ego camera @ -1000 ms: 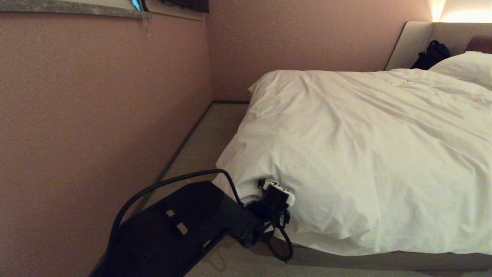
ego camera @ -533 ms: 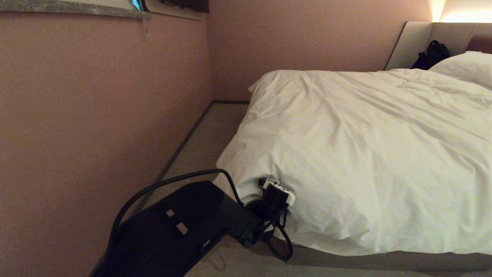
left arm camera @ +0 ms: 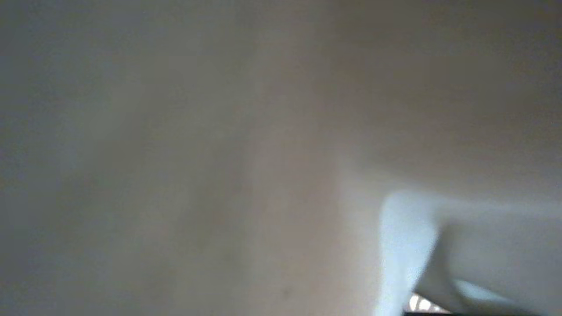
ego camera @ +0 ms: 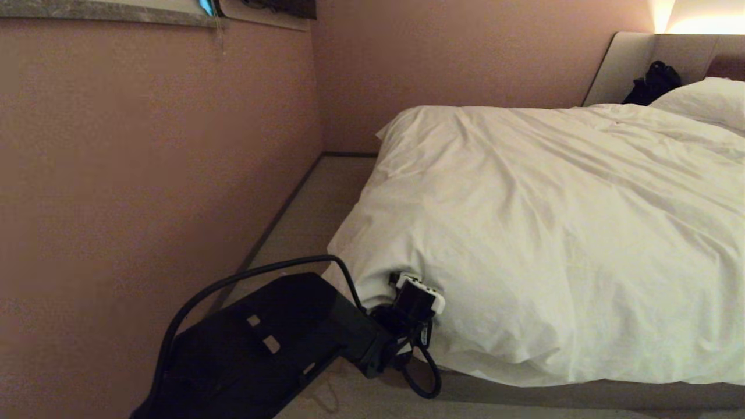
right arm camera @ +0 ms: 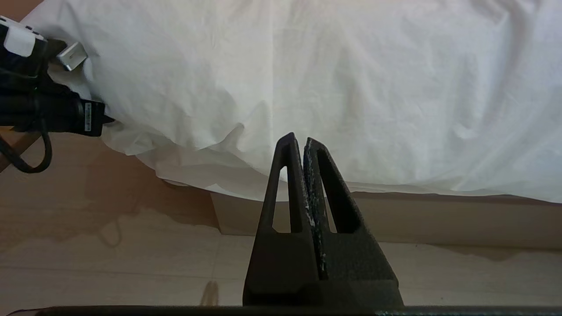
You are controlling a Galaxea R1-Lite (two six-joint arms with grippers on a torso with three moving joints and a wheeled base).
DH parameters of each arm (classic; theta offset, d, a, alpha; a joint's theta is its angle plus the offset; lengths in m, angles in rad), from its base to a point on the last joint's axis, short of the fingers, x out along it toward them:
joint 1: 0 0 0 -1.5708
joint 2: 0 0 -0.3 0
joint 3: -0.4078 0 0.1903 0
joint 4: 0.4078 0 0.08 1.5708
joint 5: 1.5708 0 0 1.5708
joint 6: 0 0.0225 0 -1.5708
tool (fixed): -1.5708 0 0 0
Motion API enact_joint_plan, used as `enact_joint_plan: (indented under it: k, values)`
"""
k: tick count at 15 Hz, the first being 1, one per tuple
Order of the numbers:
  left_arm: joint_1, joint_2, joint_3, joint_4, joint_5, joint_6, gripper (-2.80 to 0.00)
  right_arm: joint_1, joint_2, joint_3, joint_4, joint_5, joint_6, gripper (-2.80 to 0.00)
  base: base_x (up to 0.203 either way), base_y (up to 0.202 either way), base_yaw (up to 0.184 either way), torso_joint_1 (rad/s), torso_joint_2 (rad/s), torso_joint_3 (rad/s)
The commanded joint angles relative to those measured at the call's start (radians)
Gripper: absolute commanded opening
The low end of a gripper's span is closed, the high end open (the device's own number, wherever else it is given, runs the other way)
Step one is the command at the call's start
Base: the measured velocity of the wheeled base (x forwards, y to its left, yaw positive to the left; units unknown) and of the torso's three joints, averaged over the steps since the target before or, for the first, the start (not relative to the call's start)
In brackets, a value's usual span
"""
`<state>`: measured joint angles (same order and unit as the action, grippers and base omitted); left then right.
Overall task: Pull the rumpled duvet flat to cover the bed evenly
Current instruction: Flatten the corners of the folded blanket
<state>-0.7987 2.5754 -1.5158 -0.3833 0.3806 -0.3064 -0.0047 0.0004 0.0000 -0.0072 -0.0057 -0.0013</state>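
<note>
The left gripper (ego camera: 389, 285) is pushed into the near left corner of the duvet (ego camera: 553, 233), where the cover hangs over the foot of the bed (ego camera: 582, 396). Its fingers are buried in the white fabric and have drawn together on a fold of it, so the corner is pinched in the grip. Only the black wrist block with its white-edged camera and a loop of black cable shows outside the cloth. From the left wrist view, the fabric presses so close to the lens that only pale, soft folds can be made out.

The left arm reaches in from the lower left of the head view, low over the floor (ego camera: 326, 198) between the bed and the pinkish wall (ego camera: 145, 174).

The right gripper (right arm camera: 304, 149) hangs apart from the bedding, its two black fingers pressed together and holding nothing. It points toward the lower edge of the duvet and the beige bed base (right arm camera: 395, 215) beneath it.

The duvet lies across the whole mattress, thick and creased, with long wrinkles running toward the far end. A white pillow (ego camera: 704, 99) rests there against the padded headboard (ego camera: 623, 64), with a dark object (ego camera: 655, 81) beside it.
</note>
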Motion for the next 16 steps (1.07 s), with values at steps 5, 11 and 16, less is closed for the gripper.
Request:
enact_joint_plan:
  k: [5,11,16]
  values:
    - [-0.01,-0.146,0.207,0.004,0.006,0.002,-2.8,0.0,0.0,0.0,0.0,0.0,0.0,-2.8,0.0,0.0,0.0,0.0,0.0,0.0]
    - [-0.013,-0.251,0.378,-0.008,0.002,-0.011,-2.8,0.0,0.0,0.0,0.0,0.0,0.0,-2.8,0.0,0.0,0.0,0.0,0.0,0.0]
    - [-0.013,-0.182,0.357,-0.127,0.006,0.003,-2.8,0.0,0.0,0.0,0.0,0.0,0.0,-2.8,0.0,0.0,0.0,0.0,0.0,0.0]
